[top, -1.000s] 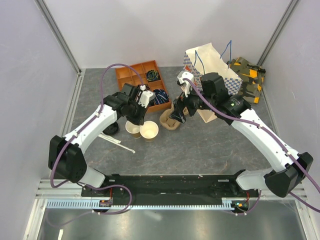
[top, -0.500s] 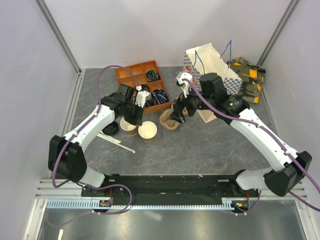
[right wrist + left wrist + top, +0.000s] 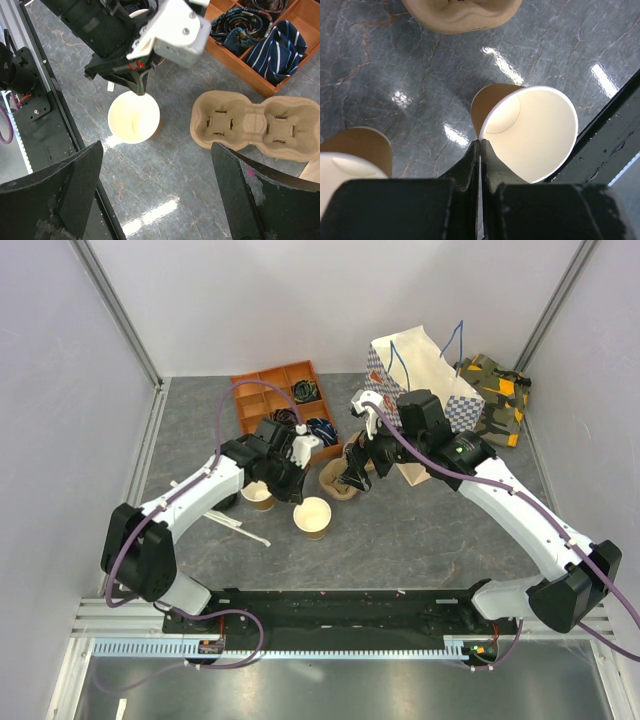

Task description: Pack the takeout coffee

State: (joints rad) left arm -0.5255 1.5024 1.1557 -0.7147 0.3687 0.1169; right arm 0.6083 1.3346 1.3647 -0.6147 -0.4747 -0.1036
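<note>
The takeout coffee is the two paper cups. A lidless tan paper cup [image 3: 313, 517] [image 3: 535, 132] [image 3: 134, 117] with a cream inside stands tilted just off the table. My left gripper [image 3: 300, 490] [image 3: 480, 146] is shut on its rim, one finger inside the wall and one outside. A second lidless cup [image 3: 260, 498] [image 3: 351, 152] sits to its left, partly under the left arm. My right gripper [image 3: 357, 468] [image 3: 160, 195] hangs open and empty above the table between the held cup and the pulp cup carrier [image 3: 338, 485] [image 3: 255, 122] [image 3: 462, 12].
An orange divided tray [image 3: 262, 395] with rolled ties stands at the back. A white paper bag [image 3: 425, 370] and a camouflage pouch [image 3: 495, 395] are at the back right. A white stick [image 3: 238, 527] lies near the left arm. A black rail [image 3: 340, 605] runs along the near edge.
My left gripper has carried the lidless cup to the right and toward the near edge, away from the second cup. The right arm has barely shifted.
</note>
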